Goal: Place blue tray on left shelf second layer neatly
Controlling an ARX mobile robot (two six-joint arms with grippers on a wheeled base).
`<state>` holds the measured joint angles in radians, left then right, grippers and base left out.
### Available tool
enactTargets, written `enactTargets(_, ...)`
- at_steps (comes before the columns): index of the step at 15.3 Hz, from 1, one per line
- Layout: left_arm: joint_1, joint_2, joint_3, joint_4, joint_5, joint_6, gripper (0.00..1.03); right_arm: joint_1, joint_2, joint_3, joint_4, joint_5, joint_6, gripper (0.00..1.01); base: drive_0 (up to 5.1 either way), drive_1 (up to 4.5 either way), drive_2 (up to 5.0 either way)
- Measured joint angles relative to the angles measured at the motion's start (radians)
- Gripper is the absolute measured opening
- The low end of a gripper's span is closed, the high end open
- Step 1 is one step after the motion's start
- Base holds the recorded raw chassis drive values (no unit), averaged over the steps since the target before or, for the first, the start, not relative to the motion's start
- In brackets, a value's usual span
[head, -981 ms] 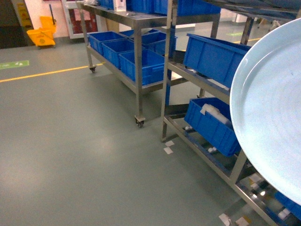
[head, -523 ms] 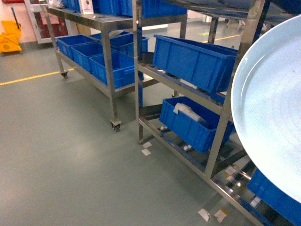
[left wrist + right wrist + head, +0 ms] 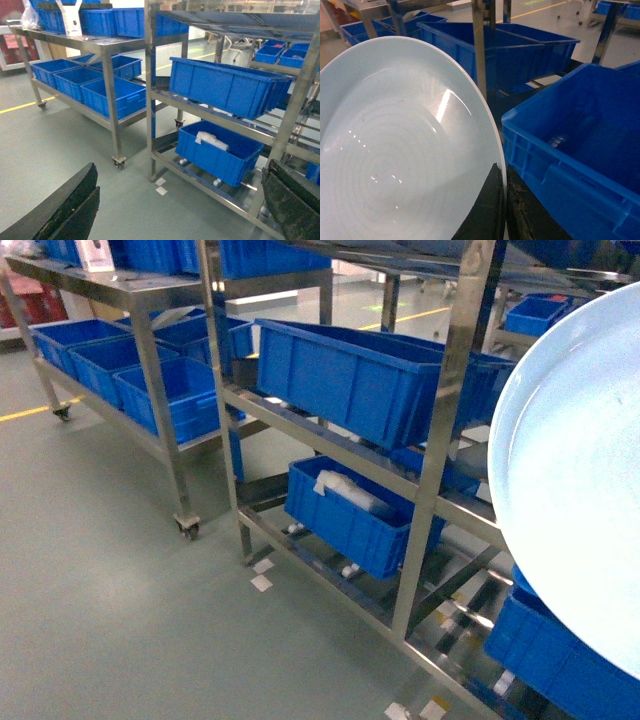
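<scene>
Okay, right gripper (image 3: 504, 200) pinching rim of blue tray (image 3: 395, 150), fingers clamped either side of edge. Tray held up on edge, filling right of head view, in front of right shelf. Dark blue crate (image 3: 360, 375) sits on shelf tier. Left gripper (image 3: 180, 210) spread wide, holding nothing.

Head + left wrist cams share steel shelf (image 3: 430, 490) – right wrist closer

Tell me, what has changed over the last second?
The shelves and crates slid left in the head view and grew nearer, so the robot seems to be turning toward the right shelf. The blue tray stays at the right edge, clamped by the right gripper.
</scene>
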<state>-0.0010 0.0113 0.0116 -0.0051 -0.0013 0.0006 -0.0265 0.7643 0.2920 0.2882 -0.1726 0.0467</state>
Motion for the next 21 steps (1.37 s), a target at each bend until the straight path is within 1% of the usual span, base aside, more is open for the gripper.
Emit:
enactTargets(2,0.0,0.0,0.0,0.001,0.0,0.0,0.98,0.0,0.0,0.0,0.0,0.0,0.0,0.02,-1.8,2.49,-6.1)
enactTargets(13,0.0,0.0,0.0,0.001,0.001,0.0,0.98,0.0,0.004,0.0,0.001,0.0,0.0,0.02,-1.6,-1.64,-1.6)
enactTargets(16,0.0,0.0,0.0,0.003,0.002,0.0,0.98,-0.002,0.004,0.0,-0.003,0.006,0.0,0.02,-6.5,0.89,0.9)
enactTargets(21,0.0,0.0,0.0,0.001,0.002,0.0,0.98,0.0,0.002,0.0,0.0,0.001,0.0,0.02,-6.5,0.9,0.9)
